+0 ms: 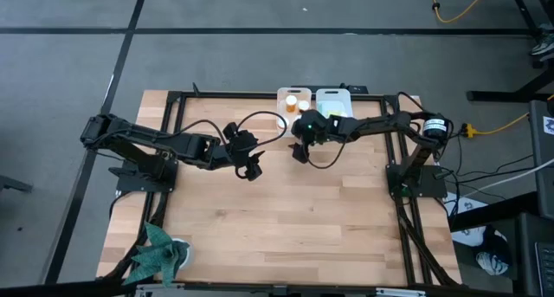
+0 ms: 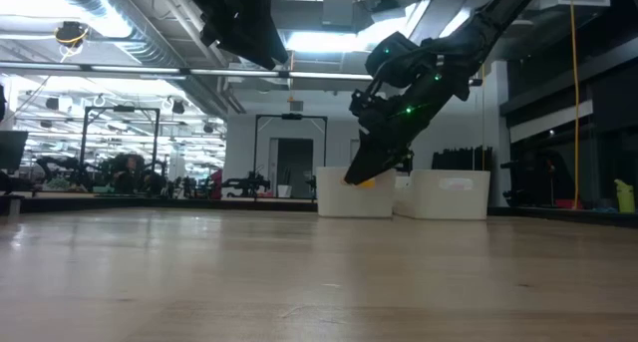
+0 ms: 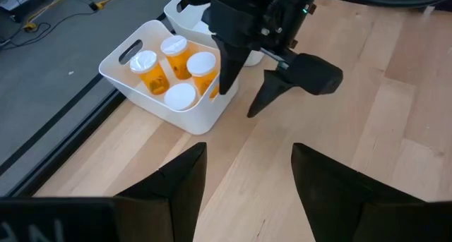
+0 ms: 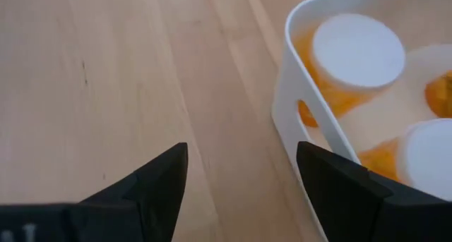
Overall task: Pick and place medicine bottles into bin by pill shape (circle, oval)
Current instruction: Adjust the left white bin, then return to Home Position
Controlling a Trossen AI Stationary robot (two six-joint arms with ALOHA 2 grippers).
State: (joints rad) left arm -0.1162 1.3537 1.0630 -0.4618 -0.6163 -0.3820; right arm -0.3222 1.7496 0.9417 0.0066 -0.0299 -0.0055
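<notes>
Bottles, four orange plastic ones with round white caps (image 3: 176, 65), stand upright inside the left white plastic bin (image 3: 145, 94) at the twelve o'clock edge of the pale wooden bench (image 1: 294, 219). A second white bin (image 1: 334, 102) sits touching it on the three o'clock side; what it holds cannot be made out. No loose bottle shows anywhere on the bench.

The right hand (image 3: 247, 94) hangs just beside the bottle bin, on its six o'clock side, fingers spread and holding nothing. The left hand (image 1: 251, 169) hovers over bare wood at about nine o'clock from it, also spread and empty.

Judging by this, the placing step looks finished for these four, and the right arm seems to be at the release point. The next move would call for lifting clear of the bin wall without catching it, then finding any bottle left to sort.
</notes>
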